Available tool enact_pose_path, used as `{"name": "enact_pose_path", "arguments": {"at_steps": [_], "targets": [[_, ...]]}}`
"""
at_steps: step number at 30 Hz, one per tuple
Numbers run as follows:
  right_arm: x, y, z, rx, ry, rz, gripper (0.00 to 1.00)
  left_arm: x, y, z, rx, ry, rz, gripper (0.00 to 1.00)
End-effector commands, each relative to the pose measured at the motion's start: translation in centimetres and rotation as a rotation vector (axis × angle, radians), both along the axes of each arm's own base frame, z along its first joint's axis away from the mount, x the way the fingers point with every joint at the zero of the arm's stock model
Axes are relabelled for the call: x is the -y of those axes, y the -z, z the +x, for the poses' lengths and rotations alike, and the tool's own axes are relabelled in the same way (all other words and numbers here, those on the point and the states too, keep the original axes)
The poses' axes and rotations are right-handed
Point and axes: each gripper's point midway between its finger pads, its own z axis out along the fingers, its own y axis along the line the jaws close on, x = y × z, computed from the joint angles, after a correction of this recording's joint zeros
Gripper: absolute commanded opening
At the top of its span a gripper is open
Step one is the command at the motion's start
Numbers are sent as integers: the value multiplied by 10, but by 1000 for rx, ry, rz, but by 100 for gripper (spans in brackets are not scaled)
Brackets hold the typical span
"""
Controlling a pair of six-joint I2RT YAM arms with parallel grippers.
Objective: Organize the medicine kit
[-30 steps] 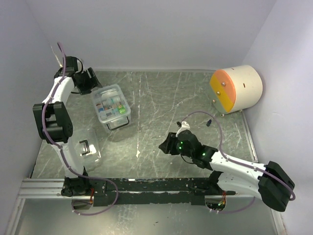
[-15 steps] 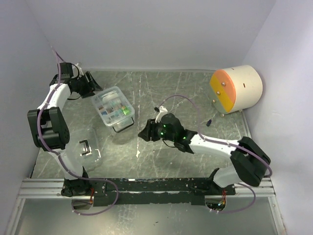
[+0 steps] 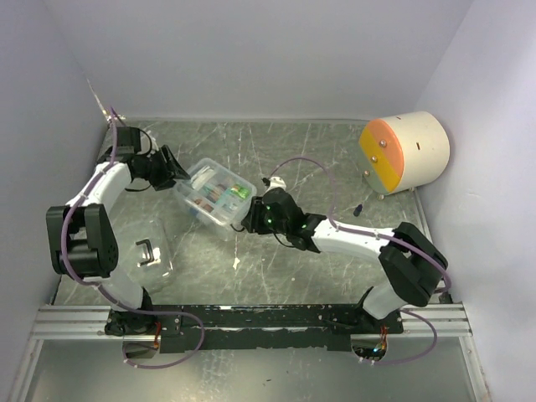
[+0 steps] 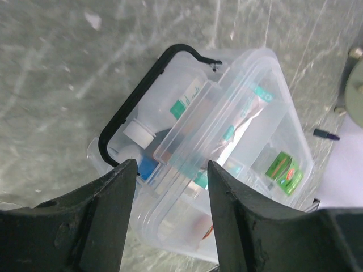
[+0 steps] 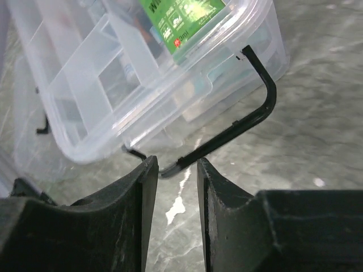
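Note:
The medicine kit (image 3: 213, 194) is a clear box without its lid, standing askew left of centre, its divided tray and packets showing. My left gripper (image 3: 177, 172) is open at the box's left end. In the left wrist view a corner of the box (image 4: 238, 130) lies between the fingers (image 4: 113, 198), apart from both. My right gripper (image 3: 248, 218) is narrowly open at the box's near right side. In the right wrist view the black wire latch (image 5: 255, 113) crosses the gap at my fingertips (image 5: 142, 187), below the box (image 5: 113, 85).
The clear lid with its black handle (image 3: 147, 251) lies on the table near the left arm's base. A cream-and-orange cylinder (image 3: 404, 152) stands at the back right. A small dark object (image 3: 358, 207) lies in front of it. Walls close in on three sides.
The box has slid right and turned, with my left gripper following it. My right gripper has reached left across the table up to the box's latch.

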Motion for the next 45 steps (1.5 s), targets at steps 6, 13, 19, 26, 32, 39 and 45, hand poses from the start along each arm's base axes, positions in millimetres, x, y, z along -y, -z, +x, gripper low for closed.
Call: {"name": "enact_pose_path", "arguments": {"at_steps": [6, 13, 19, 26, 32, 39, 45], "targets": [[74, -7, 2, 38, 232, -144, 35, 71, -9, -46, -30, 123, -42, 58], [103, -16, -14, 30, 287, -161, 35, 114, -12, -64, -19, 247, -9, 57], [112, -29, -21, 34, 284, -162, 36, 99, -31, -69, 27, 250, 82, 71], [115, -39, -27, 39, 286, -121, 37, 41, -66, -86, 81, 75, 338, 84], [116, -36, -29, 37, 287, -104, 37, -44, -47, -118, 11, -378, 566, 88], [110, -30, -34, 18, 257, -77, 37, -55, 10, -140, -37, -529, 461, 95], [109, -26, -38, 4, 243, -68, 37, -75, 57, -160, -194, -579, 579, 93]]}}
